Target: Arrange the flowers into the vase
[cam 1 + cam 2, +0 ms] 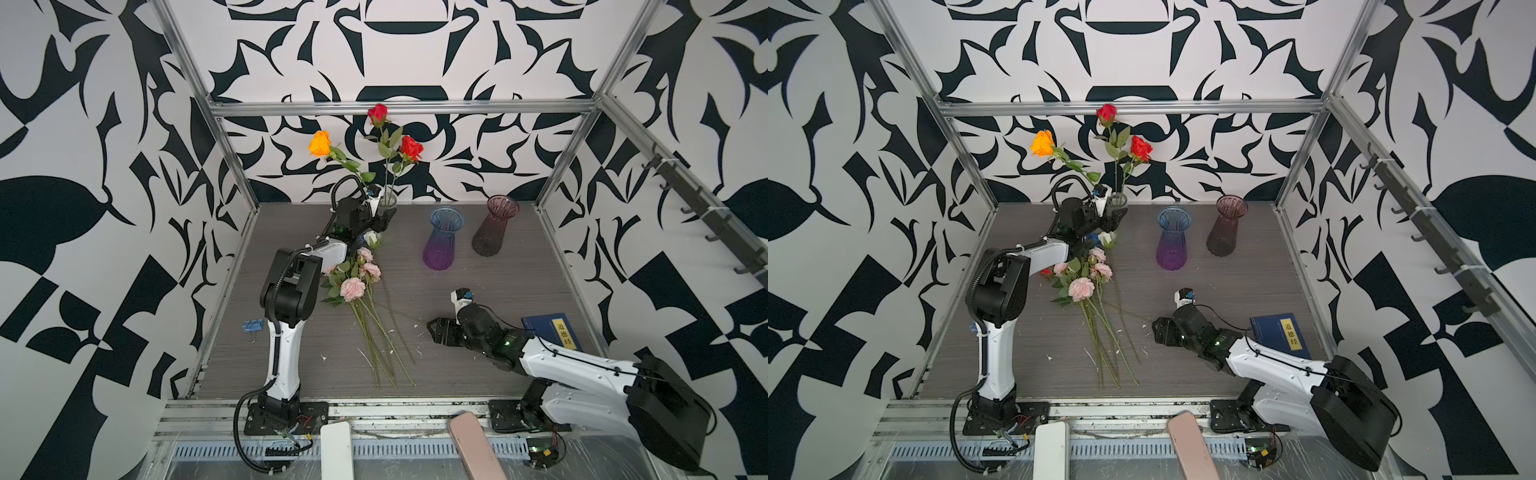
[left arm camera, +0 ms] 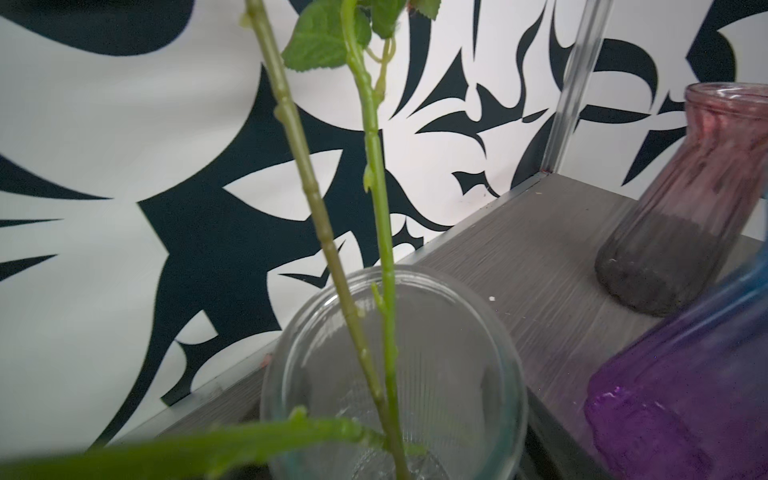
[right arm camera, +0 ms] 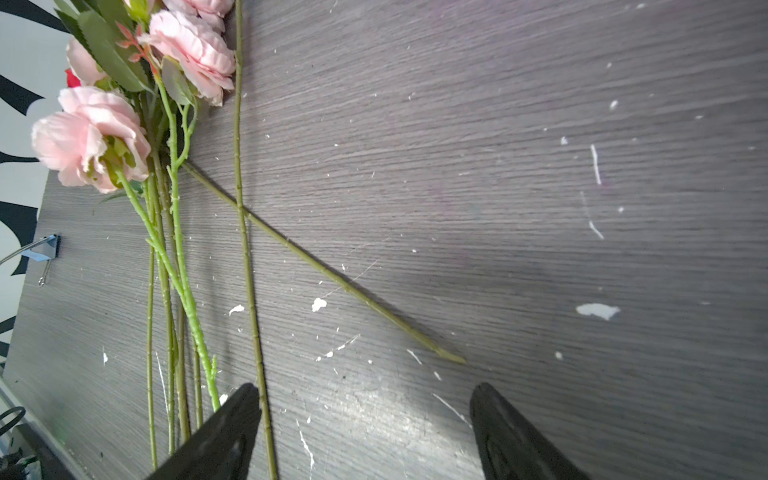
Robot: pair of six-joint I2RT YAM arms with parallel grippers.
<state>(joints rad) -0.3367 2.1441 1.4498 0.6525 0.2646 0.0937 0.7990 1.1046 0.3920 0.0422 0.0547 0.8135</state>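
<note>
Jaws of the right pincer (image 3: 365,432) stand apart, low over the bench (image 3: 540,208) by a loose stem (image 3: 324,270); it should straddle that stem alone, clear of the flowers (image 1: 353,289) heaped nearby. Left pincer (image 1: 382,220) sits at the vase (image 2: 478,395), whether clamped or apart cannot be told; roses (image 1: 378,112) stand in it.

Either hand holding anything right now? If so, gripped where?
Right hand: open over the table, nothing held. Left hand: by the clear vase, close to the orange rose stem; whether it grips the vase cannot be told.
</note>
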